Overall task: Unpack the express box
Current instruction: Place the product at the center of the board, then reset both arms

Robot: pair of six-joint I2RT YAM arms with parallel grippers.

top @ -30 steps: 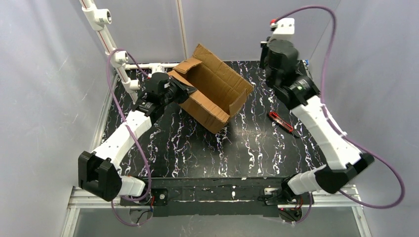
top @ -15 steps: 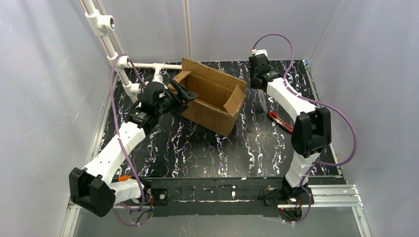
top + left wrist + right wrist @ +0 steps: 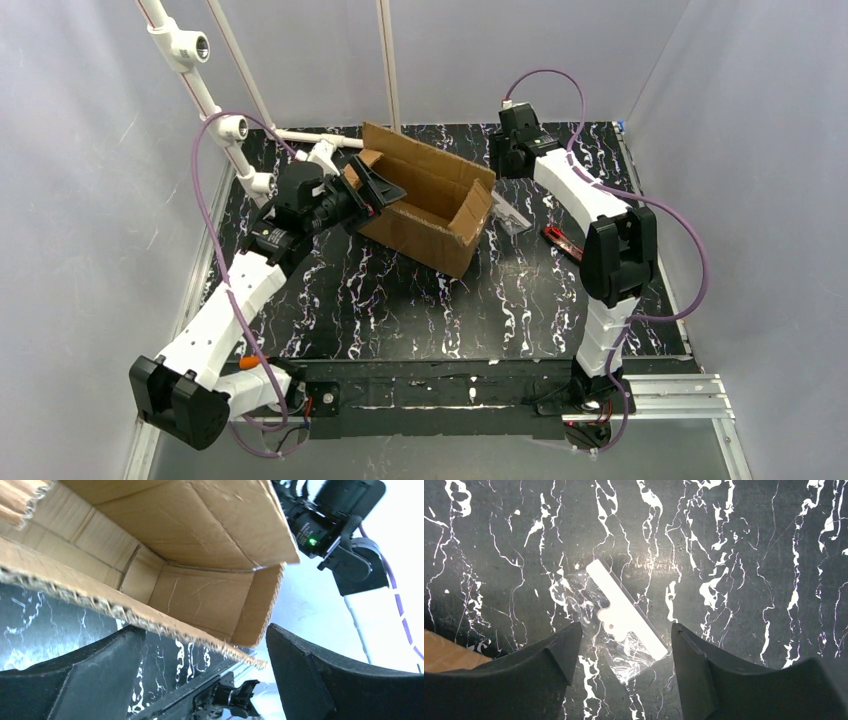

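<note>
So — left jaws spread wide around the rim of the brown corrugated-cardboard box (image 3: pixel 200 587), right jaws released above a clear plastic packet (image 3: pixel 624 617).

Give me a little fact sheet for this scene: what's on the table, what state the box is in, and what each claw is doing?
Box: express box, open, on the black marbled table; no contents visible inside
Left gripper: open, at the box's left end
Right gripper: open, above a clear plastic packet holding a white card
Packet: flat on the table, right of the box, not held
Other item: red and black tool, further right on the table
</note>
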